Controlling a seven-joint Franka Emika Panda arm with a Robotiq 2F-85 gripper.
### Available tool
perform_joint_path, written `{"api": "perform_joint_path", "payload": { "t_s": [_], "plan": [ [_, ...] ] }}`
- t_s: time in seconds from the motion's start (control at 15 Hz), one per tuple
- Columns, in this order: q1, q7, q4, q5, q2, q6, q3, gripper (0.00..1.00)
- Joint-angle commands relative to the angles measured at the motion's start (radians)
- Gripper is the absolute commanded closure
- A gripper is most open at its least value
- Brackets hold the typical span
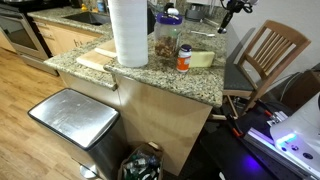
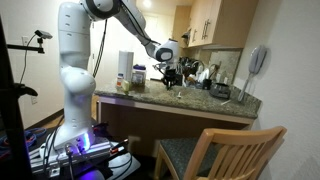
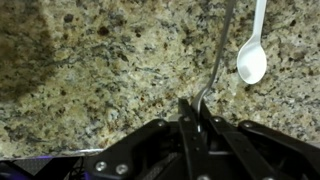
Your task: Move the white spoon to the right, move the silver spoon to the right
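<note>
In the wrist view the silver spoon (image 3: 218, 55) runs slantwise across the speckled granite counter (image 3: 90, 70). Its near end goes in between the jaws, and my gripper (image 3: 197, 108) is shut on it. Whether the spoon is lifted off the stone or lies on it I cannot tell. The white spoon (image 3: 252, 60) lies on the counter just right of the silver one, bowl toward me, apart from the gripper. In an exterior view the gripper (image 2: 170, 72) hangs low over the counter among jars and bottles; a spoon is small but can be made out there.
A paper towel roll (image 1: 128, 32), a jar (image 1: 167, 35), a small orange-labelled bottle (image 1: 184, 58) and a cutting board (image 1: 95, 60) stand on the counter. A steel trash can (image 1: 75, 115) and a wooden chair (image 1: 270, 50) stand beside it.
</note>
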Motion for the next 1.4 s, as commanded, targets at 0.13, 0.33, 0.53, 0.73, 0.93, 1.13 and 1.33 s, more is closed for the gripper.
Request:
{"api": "perform_joint_path", "payload": {
  "t_s": [0.13,0.33,0.53,0.73,0.93,1.13,1.33],
  "plan": [
    [0.023,0.202,0.004,-0.190,0.083,0.151,0.006,0.98],
    [0.064,0.344,0.018,-0.372,0.121,0.243,-0.009,0.98],
    [0.112,0.510,0.069,-0.589,0.180,0.262,-0.039,0.98],
    [0.198,0.463,0.150,-0.613,0.242,0.225,-0.156,0.98],
    [0.275,0.447,0.171,-0.582,0.299,0.215,-0.235,0.98],
    [0.329,0.447,0.164,-0.565,0.309,0.231,-0.272,0.98],
    [0.384,0.448,0.157,-0.552,0.290,0.251,-0.314,0.98]
  ]
}}
